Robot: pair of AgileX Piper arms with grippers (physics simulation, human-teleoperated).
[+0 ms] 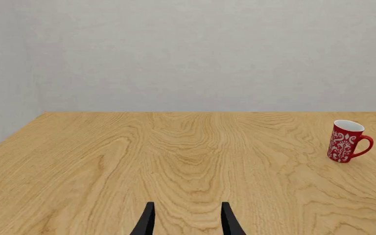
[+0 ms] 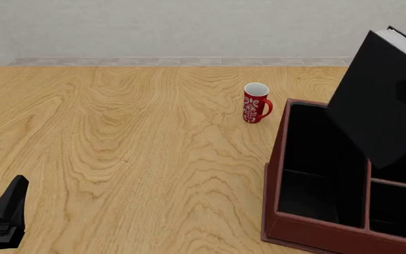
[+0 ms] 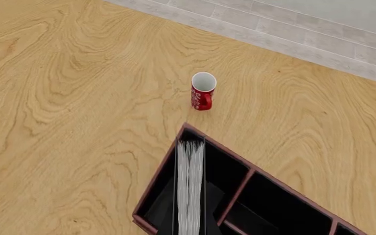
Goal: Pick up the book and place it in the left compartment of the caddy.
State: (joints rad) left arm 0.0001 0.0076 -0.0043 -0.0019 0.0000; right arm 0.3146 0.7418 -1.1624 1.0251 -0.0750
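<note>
Nearest in the front view, the left gripper [image 2: 6, 211] is seen low at the left edge of the table [image 2: 118, 159], over bare wood. In the left wrist view its two dark fingertips [image 1: 147, 223] are shown set apart with nothing between them, so the fingers are spread and hold nothing.

Just beyond, on the right side, the caddy [image 2: 308, 230] is seen resting on the table, a reddish-brown wooden box with a black lining and dividers. Its left compartment [image 2: 319, 159] is the long section running the full depth of the box, and smaller sections are seen to its right.

The book [image 2: 379, 106] is held in the air above the caddy, tilted, with its black cover facing the front camera and its white page edge along the top. Its lower corner is seen over the divider at the right of the left compartment. In the right wrist view the white page edge [image 3: 190, 191] is seen end-on, lined up over the left compartment [image 3: 224, 171]. The right gripper's dark fingers are seen at the bottom of that view, one on each side of the book, gripping it.

Farther back, a red mug [image 2: 256, 103] with a white pattern is seen standing upright on the table, near the far left corner of the caddy but apart from it.
</note>
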